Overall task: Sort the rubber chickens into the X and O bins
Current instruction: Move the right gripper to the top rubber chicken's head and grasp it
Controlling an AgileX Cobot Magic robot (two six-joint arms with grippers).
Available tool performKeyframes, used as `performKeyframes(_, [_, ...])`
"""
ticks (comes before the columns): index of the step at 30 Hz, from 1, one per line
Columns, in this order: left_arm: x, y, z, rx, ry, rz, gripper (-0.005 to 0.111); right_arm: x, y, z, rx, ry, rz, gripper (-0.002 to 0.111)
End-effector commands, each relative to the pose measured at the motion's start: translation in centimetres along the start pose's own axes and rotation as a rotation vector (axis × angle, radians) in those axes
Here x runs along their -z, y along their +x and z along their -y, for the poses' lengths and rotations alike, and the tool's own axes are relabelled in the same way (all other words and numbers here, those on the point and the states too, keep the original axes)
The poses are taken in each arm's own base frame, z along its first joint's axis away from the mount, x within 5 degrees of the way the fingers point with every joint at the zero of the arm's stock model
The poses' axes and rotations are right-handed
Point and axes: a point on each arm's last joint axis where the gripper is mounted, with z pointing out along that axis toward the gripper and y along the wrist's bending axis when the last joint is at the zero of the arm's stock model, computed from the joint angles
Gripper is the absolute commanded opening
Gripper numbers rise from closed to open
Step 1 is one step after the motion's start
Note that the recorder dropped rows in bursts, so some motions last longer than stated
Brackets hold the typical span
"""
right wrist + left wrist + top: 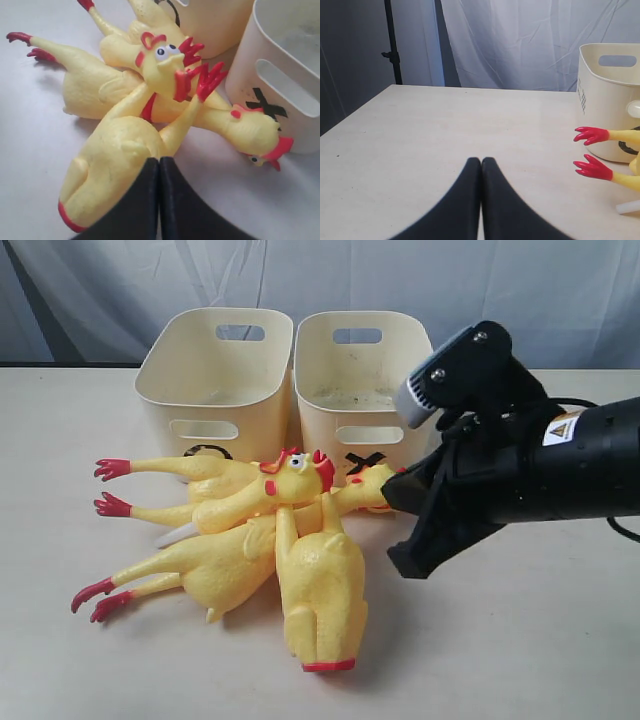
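Several yellow rubber chickens lie piled before two cream bins. The O bin (215, 380) stands left of the X bin (360, 375), whose black X (366, 462) is half hidden by a chicken's head (372, 486). A short chicken (320, 590) with a red base lies nearest, and a red-combed head (296, 475) sticks up mid-pile. My right gripper (408, 562) hangs shut and empty just right of the pile. In its wrist view the right gripper (160, 161) points at the short chicken (115, 165), near the X bin (300, 107). My left gripper (481, 161) is shut over bare table.
Red chicken feet (592, 135) and a second pair (593, 169) reach toward my left gripper, beside the O bin (607, 90). A white curtain hangs behind the table. A black stand pole (392, 45) rises past the far table edge. The right arm's black body (560, 465) spans the right side.
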Motion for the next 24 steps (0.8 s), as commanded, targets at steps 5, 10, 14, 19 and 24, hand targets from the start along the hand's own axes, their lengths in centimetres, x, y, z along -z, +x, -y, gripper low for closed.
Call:
performKeyframes(5, [0.0, 0.1, 0.0, -0.005, -0.002, 0.003, 0.0, -3.0, -0.8, 0.6, 0.056, 0.104, 0.077, 0.058])
performKeyframes(10, [0.0, 0.1, 0.0, -0.005, -0.002, 0.003, 0.0, -5.1, -2.0, 0.5, 0.062, 0.096, 0.073, 0.069])
performKeyframes(14, [0.0, 0.1, 0.0, -0.005, -0.002, 0.003, 0.0, -5.9, -3.2, 0.2, 0.082, 0.087, 0.091, 0.069])
performKeyframes(19, [0.0, 0.1, 0.0, -0.005, -0.002, 0.003, 0.0, -7.0, -3.6, 0.5, 0.122, 0.097, 0.083, 0.069])
performKeyframes(24, [0.0, 0.1, 0.0, -0.005, -0.002, 0.003, 0.0, -8.0, -3.3, 0.7, 0.124, 0.116, 0.077, 0.069])
